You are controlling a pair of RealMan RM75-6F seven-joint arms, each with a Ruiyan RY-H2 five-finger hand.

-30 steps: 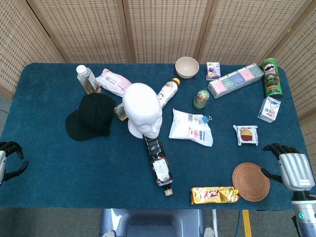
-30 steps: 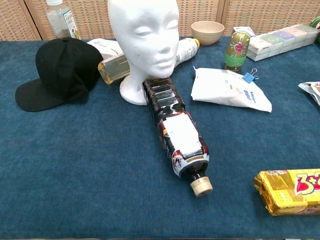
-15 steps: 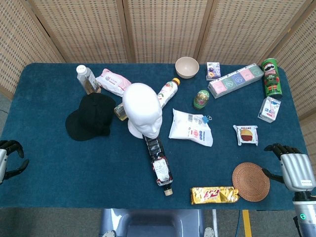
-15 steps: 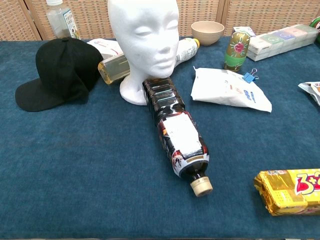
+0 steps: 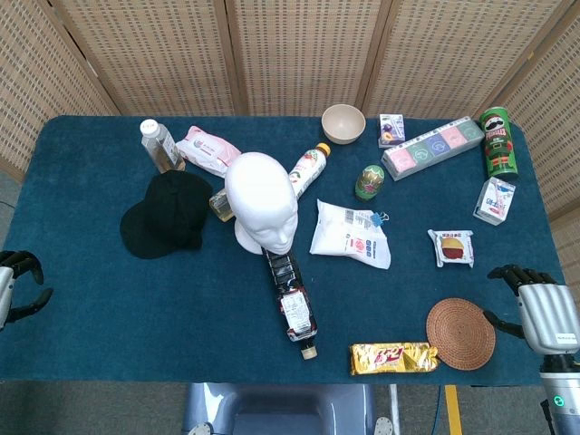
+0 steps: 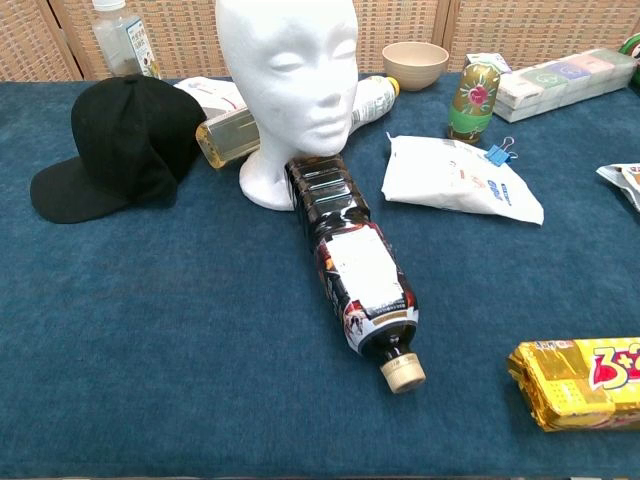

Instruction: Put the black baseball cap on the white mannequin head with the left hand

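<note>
Black fingers [image 5: 512,272] on silver-backed right hand [image 5: 546,314].

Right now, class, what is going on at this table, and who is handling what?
Nothing is being handled yet. The black baseball cap lies on the blue table just left of the white mannequin head, which stands bare. The left hand sits at the table's left edge and the right hand at its right edge, both holding nothing. A dark bottle lies on its side in front of the head, among other snacks and bottles.
</note>
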